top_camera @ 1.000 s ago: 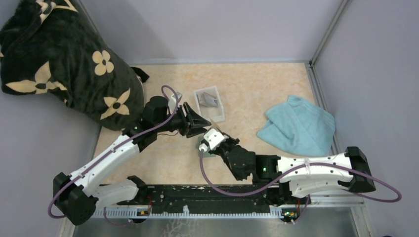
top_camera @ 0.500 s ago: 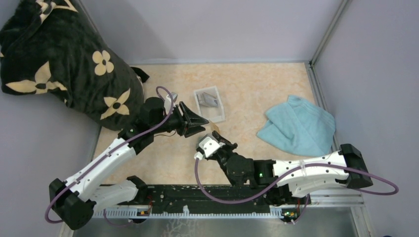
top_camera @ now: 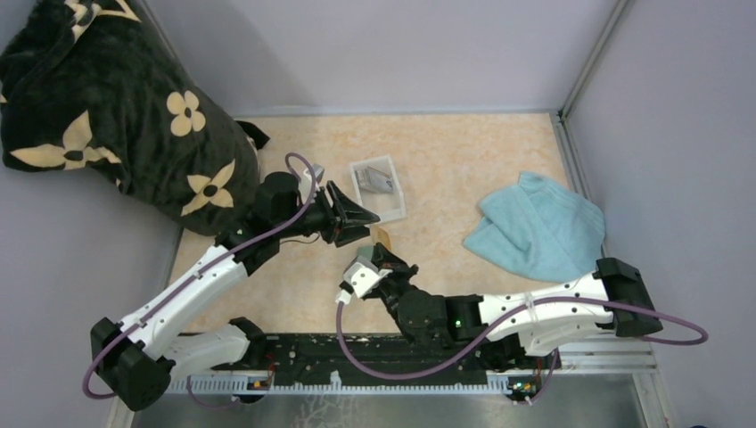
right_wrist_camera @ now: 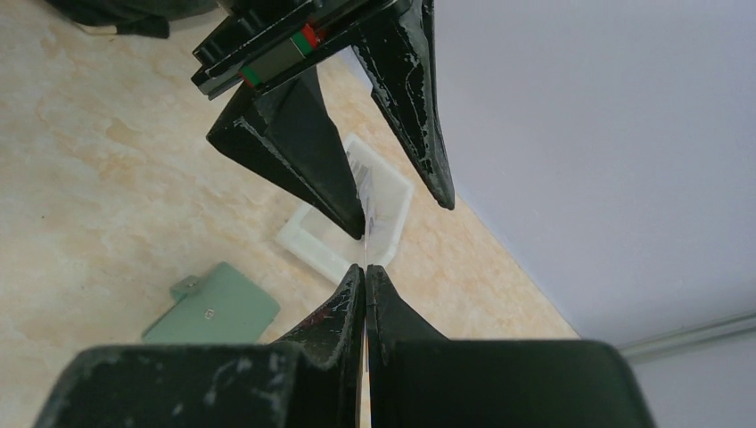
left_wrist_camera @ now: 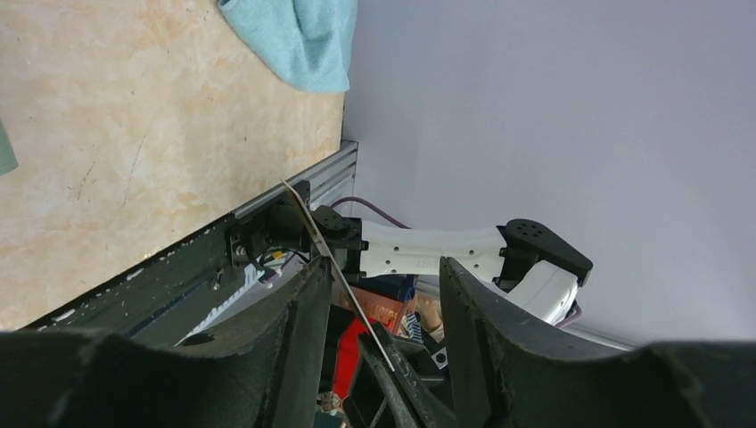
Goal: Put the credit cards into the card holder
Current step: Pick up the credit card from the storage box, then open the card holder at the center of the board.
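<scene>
My right gripper [top_camera: 385,252] [right_wrist_camera: 366,267] is shut on an orange-yellow credit card [top_camera: 384,235], which shows edge-on as a thin line [right_wrist_camera: 365,250] rising out of the jaws. My left gripper [top_camera: 358,223] [left_wrist_camera: 383,267] is open and points at it. The card [left_wrist_camera: 328,259] stands slanted between the left fingers, close to the left one, and nothing clamps it there. The grey-green card holder [right_wrist_camera: 218,308] lies closed on the table below and left of the right jaws. Light silvery-grey cards lie in the white tray [top_camera: 395,207].
A light blue towel [top_camera: 538,225] is bunched at the right. A black bag with cream flowers [top_camera: 107,107] fills the back left corner. Grey walls close in the table, and a black rail [top_camera: 374,352] runs along its near edge.
The right arm has swung left and turned its gripper up, bringing the card in between the left gripper's fingers. The left arm has barely moved and has stayed open.
</scene>
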{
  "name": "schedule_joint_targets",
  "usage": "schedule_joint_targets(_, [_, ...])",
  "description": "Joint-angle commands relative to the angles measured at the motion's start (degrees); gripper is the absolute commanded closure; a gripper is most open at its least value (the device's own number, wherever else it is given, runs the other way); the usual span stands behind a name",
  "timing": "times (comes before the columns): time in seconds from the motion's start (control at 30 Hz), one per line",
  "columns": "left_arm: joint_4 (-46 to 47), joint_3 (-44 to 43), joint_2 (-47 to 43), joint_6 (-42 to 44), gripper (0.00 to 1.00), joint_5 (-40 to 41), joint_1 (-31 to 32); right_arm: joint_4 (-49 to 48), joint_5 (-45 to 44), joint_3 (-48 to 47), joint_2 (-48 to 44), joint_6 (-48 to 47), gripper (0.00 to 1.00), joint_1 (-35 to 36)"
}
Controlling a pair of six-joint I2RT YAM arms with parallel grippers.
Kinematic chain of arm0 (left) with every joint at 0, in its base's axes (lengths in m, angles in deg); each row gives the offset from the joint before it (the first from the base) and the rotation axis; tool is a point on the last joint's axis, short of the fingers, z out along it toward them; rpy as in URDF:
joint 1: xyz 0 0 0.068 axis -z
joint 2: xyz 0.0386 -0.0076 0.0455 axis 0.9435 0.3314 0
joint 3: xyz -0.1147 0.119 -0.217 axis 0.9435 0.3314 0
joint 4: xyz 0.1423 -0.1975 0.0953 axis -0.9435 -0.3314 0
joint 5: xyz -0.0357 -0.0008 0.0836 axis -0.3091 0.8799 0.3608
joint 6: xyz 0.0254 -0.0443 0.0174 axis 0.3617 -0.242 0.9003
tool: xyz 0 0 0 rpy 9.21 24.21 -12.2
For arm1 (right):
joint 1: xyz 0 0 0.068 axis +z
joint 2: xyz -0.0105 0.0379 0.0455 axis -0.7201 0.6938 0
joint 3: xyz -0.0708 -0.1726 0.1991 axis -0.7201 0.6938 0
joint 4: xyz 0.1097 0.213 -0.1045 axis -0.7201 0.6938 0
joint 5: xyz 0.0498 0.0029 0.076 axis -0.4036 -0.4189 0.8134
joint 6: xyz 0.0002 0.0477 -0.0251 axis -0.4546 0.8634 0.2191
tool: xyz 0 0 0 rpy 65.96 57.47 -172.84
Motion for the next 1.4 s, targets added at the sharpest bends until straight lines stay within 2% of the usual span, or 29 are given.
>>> schedule_joint_targets(0.0, [1.1,-1.5,0.5,0.2,0.46,-2.4,0.2,-4.7,-0.2,-2.7,1.2,-3.6,1.0,0.8])
schedule_joint_targets(0.27, [3.6,0.0,2.0,1.0,0.58,-6.4,0.2,-5.1,0.7,-4.1,3.4,-6.3,1.0,0.8])
schedule_joint_targets(0.33, [5.2,0.3,2.6,1.1,0.67,-7.8,0.2,-4.9,1.0,-4.1,3.9,-6.7,1.0,0.9])
schedule_joint_targets(0.47, [10.0,2.3,3.6,0.6,0.96,-11.1,0.2,-5.0,0.8,-3.4,4.3,-6.7,1.0,1.0])
schedule_joint_targets(0.5, [11.7,3.4,3.6,0.1,1.0,-11.7,0.2,-5.1,0.6,-3.1,4.0,-6.3,1.0,1.1])
schedule_joint_targets(0.6, [18.3,7.9,2.7,-1.5,1.0,-11.4,0.2,-4.0,-0.7,-2.3,3.5,-3.7,1.0,1.2])
schedule_joint_targets(0.63, [19.8,9.6,2.1,-2.4,1.0,-10.4,0.1,-3.1,-1.4,-2.2,3.4,-2.6,0.97,1.2])
schedule_joint_targets(0.7, [26.5,13.3,1.1,-4.6,1.0,-7.4,-0.6,-1.3,-3.5,-1.9,3.8,0.4,0.78,1.2])
schedule_joint_targets(0.77, [30.8,15.8,0.9,-5.5,1.0,-4.7,-1.8,-0.8,-6.1,-0.5,4.1,3.3,0.65,1.2])
schedule_joint_targets(0.83, [31.9,16.6,1.3,-3.7,1.0,-1.9,-3.2,1.8,-7.7,0.0,4.1,8.6,0.54,1.2])
schedule_joint_targets(0.9, [32.5,17.0,2.2,-0.5,1.0,0.3,-4.6,5.9,-9.2,-0.3,3.7,15.2,0.49,1.2])
schedule_joint_targets(1.1, [36.5,21.6,4.3,5.2,1.0,2.5,-8.8,19.2,-11.1,-2.8,3.5,37.4,0.43,1.2])
schedule_joint_targets(1.17, [38.1,23.7,4.2,6.5,1.0,2.8,-10.1,26.8,-11.8,-4.7,5.1,46.6,0.42,0.8])
schedule_joint_targets(1.27, [36.4,25.3,3.7,10.7,1.0,3.5,-11.8,39.5,-12.5,-8.0,7.9,63.2,0.42,-0.2])
schedule_joint_targets(1.37, [33.8,25.6,3.0,15.2,1.0,4.4,-12.2,47.7,-10.8,-9.9,11.0,75.0,0.41,-1.4])
